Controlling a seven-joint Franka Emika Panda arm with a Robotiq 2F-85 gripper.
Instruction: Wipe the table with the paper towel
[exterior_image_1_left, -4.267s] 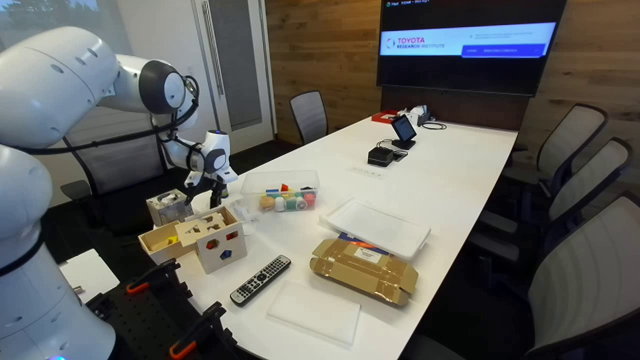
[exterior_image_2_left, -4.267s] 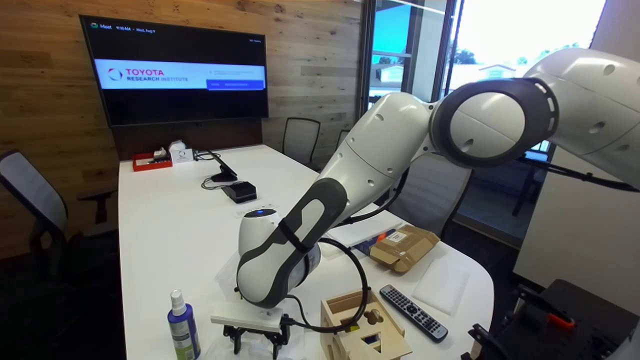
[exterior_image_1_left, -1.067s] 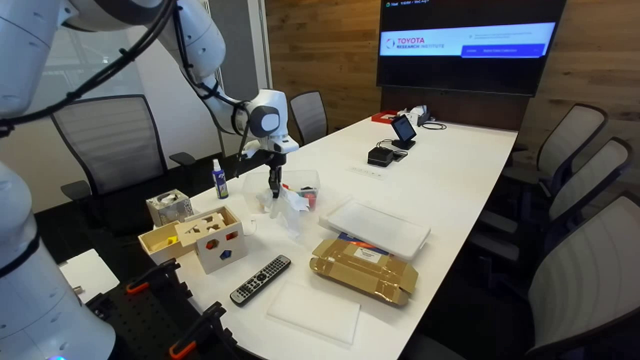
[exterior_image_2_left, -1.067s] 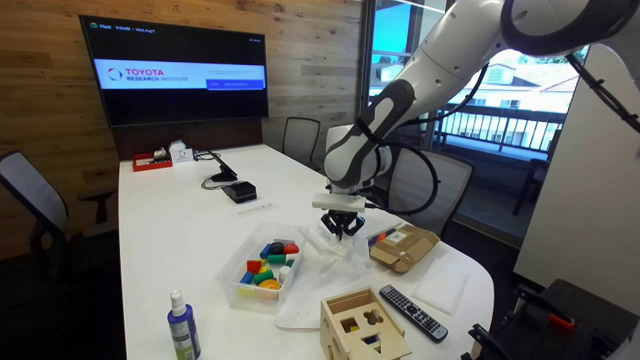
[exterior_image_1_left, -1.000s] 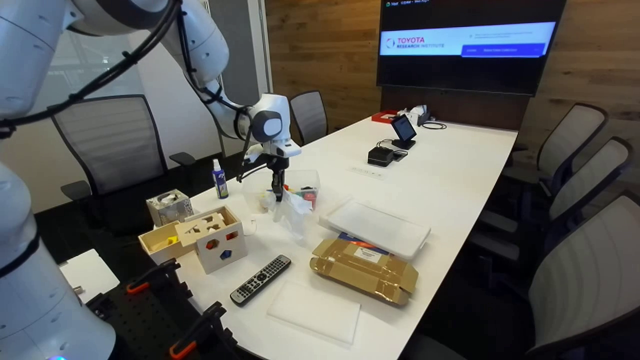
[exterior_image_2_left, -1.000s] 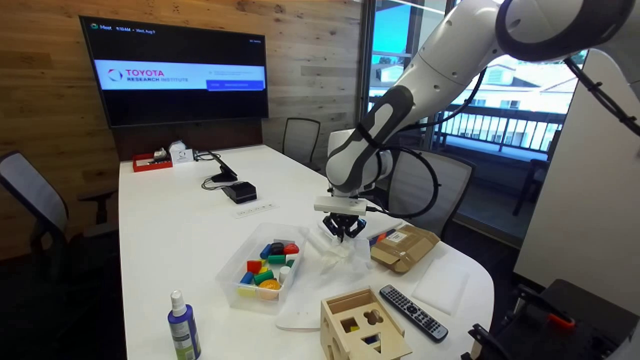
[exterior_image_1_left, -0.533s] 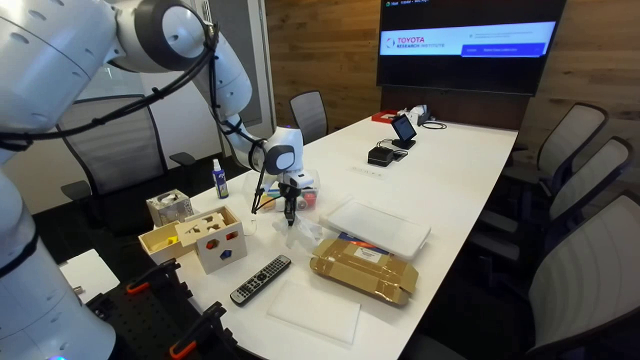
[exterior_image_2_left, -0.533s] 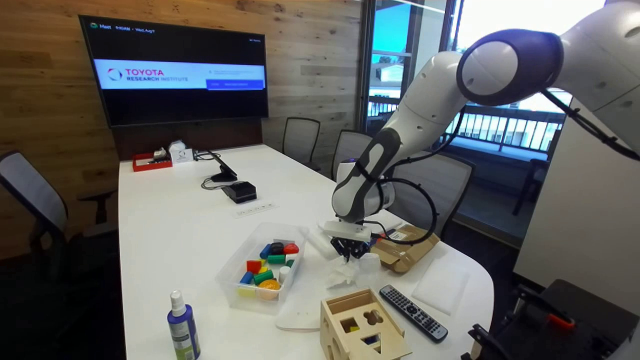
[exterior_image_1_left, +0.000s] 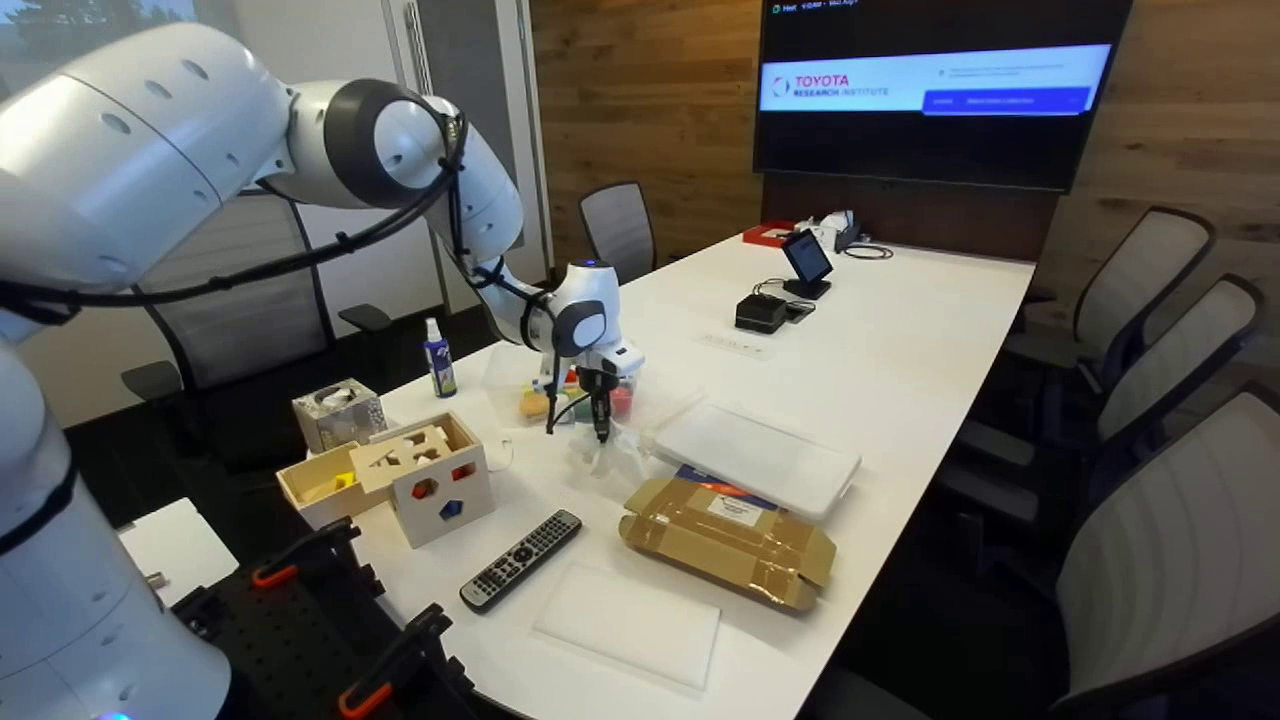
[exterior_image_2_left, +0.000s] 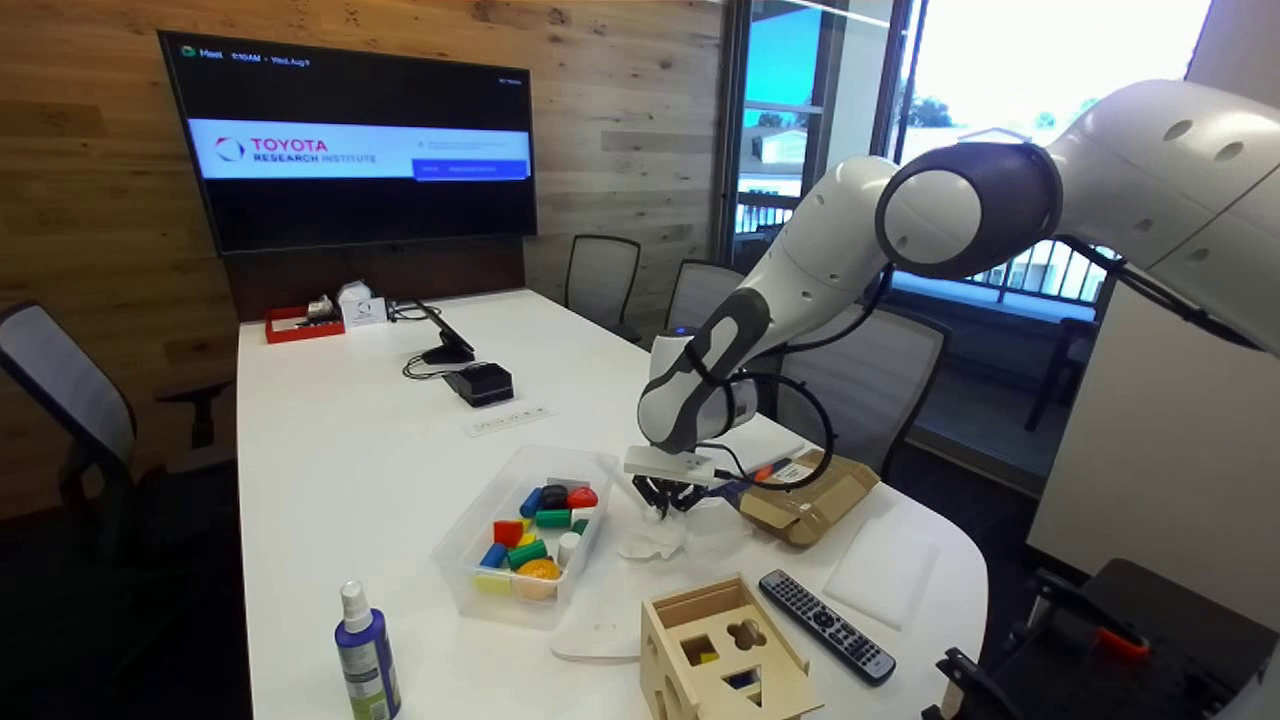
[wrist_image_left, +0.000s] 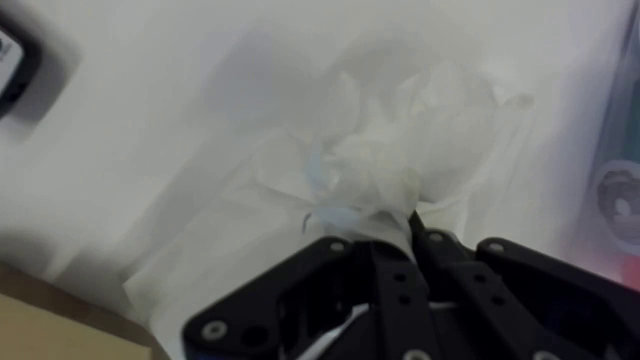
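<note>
In an exterior view, a long white counter (exterior_image_1_left: 900, 320) stretches from bottom centre to upper right. Near the middle of the frame a gripper (exterior_image_1_left: 602, 436) points down, closed on a crumpled paper towel (exterior_image_1_left: 615, 460). The wrist view shows the paper towel spread across the centre, a loose corner close to a cardboard box (wrist_image_left: 60, 325) at lower left; how firmly it presses on the counter cannot be told. Wiping seems under way. Because only a bunched pinch holds the paper towel, a hard drag could tear it or pull it free, and a wide sweep could snag the cardboard box or bump the clear bin (exterior_image_2_left: 465, 535), left of the gripper in an exterior view
</note>
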